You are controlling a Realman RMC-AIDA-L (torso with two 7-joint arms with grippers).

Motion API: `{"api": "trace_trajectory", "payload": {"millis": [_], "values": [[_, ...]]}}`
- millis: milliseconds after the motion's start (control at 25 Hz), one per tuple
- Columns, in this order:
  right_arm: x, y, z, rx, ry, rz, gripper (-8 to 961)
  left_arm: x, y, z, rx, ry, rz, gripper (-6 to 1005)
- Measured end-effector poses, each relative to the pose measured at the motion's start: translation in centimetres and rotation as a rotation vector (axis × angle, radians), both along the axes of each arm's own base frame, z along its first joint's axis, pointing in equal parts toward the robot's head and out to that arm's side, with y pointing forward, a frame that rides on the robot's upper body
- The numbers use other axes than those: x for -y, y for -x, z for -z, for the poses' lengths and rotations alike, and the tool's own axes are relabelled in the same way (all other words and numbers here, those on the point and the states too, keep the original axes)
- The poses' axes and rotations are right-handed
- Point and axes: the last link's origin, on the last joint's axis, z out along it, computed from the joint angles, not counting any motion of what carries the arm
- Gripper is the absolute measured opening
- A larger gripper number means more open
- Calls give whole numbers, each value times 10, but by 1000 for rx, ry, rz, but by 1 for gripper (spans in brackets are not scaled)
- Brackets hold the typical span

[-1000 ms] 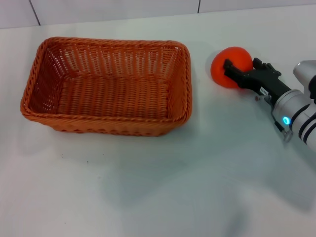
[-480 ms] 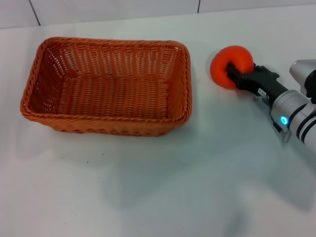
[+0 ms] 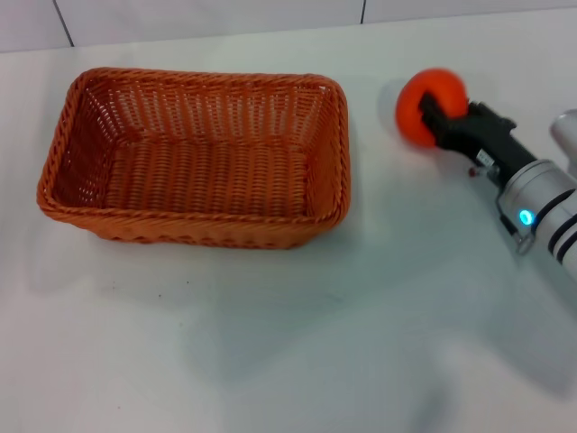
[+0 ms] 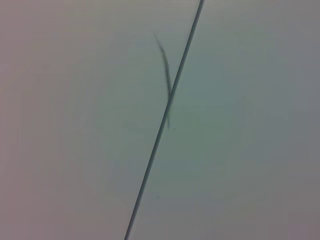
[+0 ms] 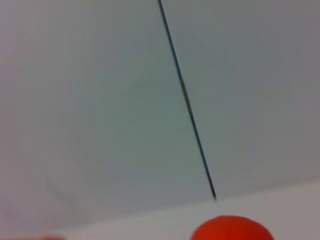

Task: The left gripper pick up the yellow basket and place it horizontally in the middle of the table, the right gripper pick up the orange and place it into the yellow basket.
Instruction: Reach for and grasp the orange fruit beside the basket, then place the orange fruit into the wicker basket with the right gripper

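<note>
The basket (image 3: 198, 158), an orange-brown woven wicker basket, lies lengthwise and empty on the white table (image 3: 297, 352), left of centre. My right gripper (image 3: 436, 106) is shut on the orange (image 3: 419, 104) and holds it raised above the table, to the right of the basket. The top of the orange also shows in the right wrist view (image 5: 231, 230). My left gripper is out of view; its wrist view shows only a pale surface with a dark seam.
A light wall with dark seams (image 3: 364, 11) runs along the table's far edge. Bare tabletop lies in front of the basket and between the basket and the orange.
My right gripper has lifted the orange up off the table and shifted it a little away from me.
</note>
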Motion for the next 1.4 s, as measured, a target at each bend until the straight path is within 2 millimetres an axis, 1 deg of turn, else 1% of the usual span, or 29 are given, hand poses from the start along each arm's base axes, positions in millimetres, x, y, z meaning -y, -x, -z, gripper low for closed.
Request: {"api": "trace_trajectory", "payload": {"millis": [200, 320, 440, 600, 720, 880, 1080, 1240, 1400], "values": [[0, 11, -14, -64, -90, -73, 509, 1, 2, 2, -4, 3, -7, 875], [-3, 17, -18, -92, -106, -101, 486, 1, 3, 2, -3, -2, -13, 875], [-4, 22, -18, -109, -108, -117, 462, 0, 4, 2, 0, -3, -18, 874], [-8, 41, -15, -160, -91, -185, 426, 0, 6, 2, -7, -5, -32, 874], [-11, 62, -8, -186, -52, -256, 400, -1, 8, 2, -26, -12, -41, 874], [-14, 92, 8, -182, 24, -357, 366, -2, 10, 3, -38, -16, -56, 875], [-12, 123, 30, -164, 138, -473, 335, -4, 12, 3, -42, -20, -81, 874], [-7, 136, 42, -156, 197, -521, 307, -5, 13, 3, -43, -22, -91, 875], [-5, 140, 46, -159, 218, -530, 266, -6, 14, 2, -44, -23, -97, 875]]}}
